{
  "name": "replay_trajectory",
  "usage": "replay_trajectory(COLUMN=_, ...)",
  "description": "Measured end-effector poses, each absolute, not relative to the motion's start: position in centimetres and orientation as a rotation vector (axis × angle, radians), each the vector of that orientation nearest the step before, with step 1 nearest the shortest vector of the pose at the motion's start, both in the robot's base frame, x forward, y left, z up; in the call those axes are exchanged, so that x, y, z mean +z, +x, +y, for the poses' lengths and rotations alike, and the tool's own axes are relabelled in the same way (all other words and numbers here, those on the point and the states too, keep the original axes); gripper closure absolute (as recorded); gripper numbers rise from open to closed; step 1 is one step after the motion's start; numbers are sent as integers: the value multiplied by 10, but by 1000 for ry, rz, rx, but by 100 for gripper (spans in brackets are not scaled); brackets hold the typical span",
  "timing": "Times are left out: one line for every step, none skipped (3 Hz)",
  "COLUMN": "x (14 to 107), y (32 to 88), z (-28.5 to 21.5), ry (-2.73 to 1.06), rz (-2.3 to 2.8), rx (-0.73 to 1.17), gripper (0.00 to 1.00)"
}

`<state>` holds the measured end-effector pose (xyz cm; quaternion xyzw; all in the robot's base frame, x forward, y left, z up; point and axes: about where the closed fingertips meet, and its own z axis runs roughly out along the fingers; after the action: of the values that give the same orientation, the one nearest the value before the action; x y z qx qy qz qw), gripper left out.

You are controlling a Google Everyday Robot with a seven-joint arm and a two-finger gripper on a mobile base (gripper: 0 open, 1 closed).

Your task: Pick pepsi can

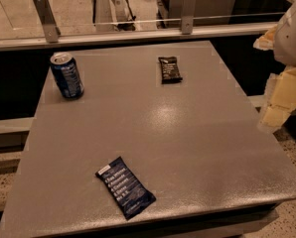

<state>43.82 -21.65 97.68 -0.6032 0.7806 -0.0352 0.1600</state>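
Note:
The pepsi can [66, 75] stands upright near the far left corner of the grey table [187, 133]. It is dark blue with a silver top and pale markings. My gripper [276, 110] hangs at the right edge of the view, beside the table's right side and above the floor. It is far from the can, about a table's width to the right. It holds nothing that I can see.
A flat dark blue bar wrapper [125, 187] with white text lies near the front edge. A smaller black bar wrapper [170, 69] lies at the far middle. A glass railing with metal posts [44, 16] runs behind the table.

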Motion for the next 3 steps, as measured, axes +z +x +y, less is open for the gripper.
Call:
replay_trajectory(x=977, y=438, z=-216, ry=-1723, rz=2230, rx=-100, gripper=0)
replay_trajectory(x=971, y=452, z=-195, ry=-1727, rz=2170, rx=-41, gripper=0)
replay_trajectory(x=955, y=481, z=-142, ry=-1722, rz=2042, rx=71, gripper=0)
